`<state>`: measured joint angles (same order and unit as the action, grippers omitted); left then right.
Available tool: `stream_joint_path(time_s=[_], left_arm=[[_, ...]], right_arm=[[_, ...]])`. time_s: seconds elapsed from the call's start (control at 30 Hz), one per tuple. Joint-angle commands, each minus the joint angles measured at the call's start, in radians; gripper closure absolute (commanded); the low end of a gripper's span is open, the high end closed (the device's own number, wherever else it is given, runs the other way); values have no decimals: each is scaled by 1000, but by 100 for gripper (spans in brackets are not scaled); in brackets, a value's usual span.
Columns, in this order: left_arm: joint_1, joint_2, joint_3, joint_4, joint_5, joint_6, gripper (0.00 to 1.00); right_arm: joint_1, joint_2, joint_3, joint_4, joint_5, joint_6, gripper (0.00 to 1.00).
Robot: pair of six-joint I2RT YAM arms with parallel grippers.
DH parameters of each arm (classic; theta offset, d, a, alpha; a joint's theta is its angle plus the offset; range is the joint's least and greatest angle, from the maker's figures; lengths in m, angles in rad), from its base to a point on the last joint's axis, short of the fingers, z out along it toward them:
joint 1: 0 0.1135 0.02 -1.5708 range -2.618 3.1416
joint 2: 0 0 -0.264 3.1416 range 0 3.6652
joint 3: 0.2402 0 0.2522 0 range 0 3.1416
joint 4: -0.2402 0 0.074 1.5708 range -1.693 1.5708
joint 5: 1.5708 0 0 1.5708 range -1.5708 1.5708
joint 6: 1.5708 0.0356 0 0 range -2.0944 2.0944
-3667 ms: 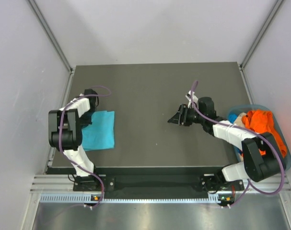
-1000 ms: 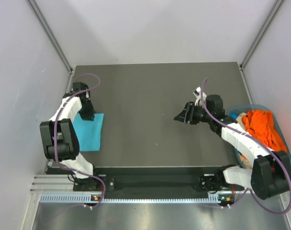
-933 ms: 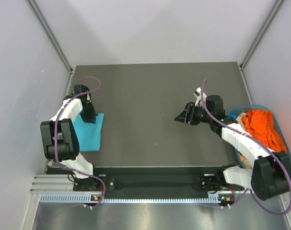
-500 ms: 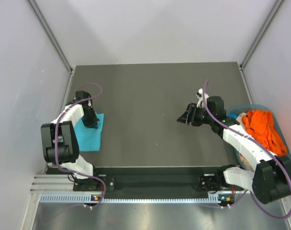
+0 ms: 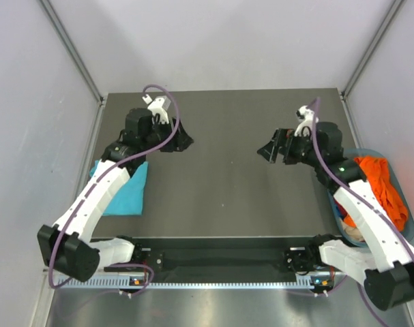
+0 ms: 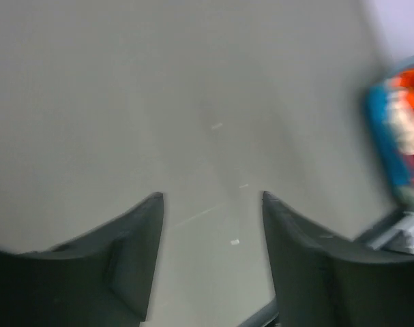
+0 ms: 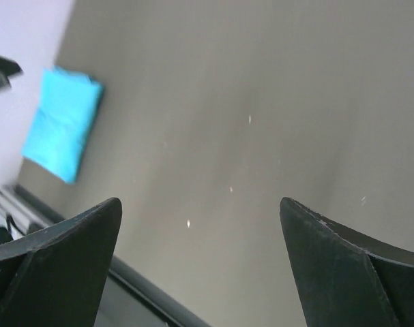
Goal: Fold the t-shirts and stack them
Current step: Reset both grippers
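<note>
A bright turquoise t-shirt (image 5: 125, 194) lies folded flat at the table's left edge, partly under my left arm; the right wrist view shows it (image 7: 62, 122) far off at the upper left. My left gripper (image 5: 182, 139) hangs over the back middle-left of the table, away from that shirt, open with only bare table between its fingers (image 6: 135, 252). My right gripper (image 5: 266, 151) is over the right middle, jaws wide apart and empty (image 7: 200, 203). An orange t-shirt (image 5: 380, 184) sits crumpled in the basket.
The blue-grey basket (image 5: 406, 204) stands off the table's right edge beside my right arm, with beige cloth (image 5: 353, 231) low in it; the left wrist view catches it (image 6: 387, 150) at the right. Grey walls close in the dark table (image 5: 220, 197).
My left gripper has let go of the turquoise shirt, opened, and swung up and right toward the back of the table. My right gripper has opened wider and drifted slightly back.
</note>
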<state>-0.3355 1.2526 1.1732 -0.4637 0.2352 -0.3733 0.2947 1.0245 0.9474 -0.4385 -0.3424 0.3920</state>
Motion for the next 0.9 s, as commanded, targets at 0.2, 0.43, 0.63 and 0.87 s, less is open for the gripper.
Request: stream_joint_path(time_s=[0.2, 0.43, 0.63, 0.87], left_arm=[[-39, -111, -46, 215, 280, -13, 1], [-45, -143, -101, 241, 300, 10, 1], [-45, -197, -127, 286, 302, -10, 1], [-45, -209, -121, 278, 313, -30, 1]], right_arm=[[-11, -179, 108, -88, 201, 19, 0], [-9, -210, 142, -135, 307, -7, 0], [-9, -219, 142, -132, 304, -10, 1], [-11, -231, 137, -131, 302, -9, 0]])
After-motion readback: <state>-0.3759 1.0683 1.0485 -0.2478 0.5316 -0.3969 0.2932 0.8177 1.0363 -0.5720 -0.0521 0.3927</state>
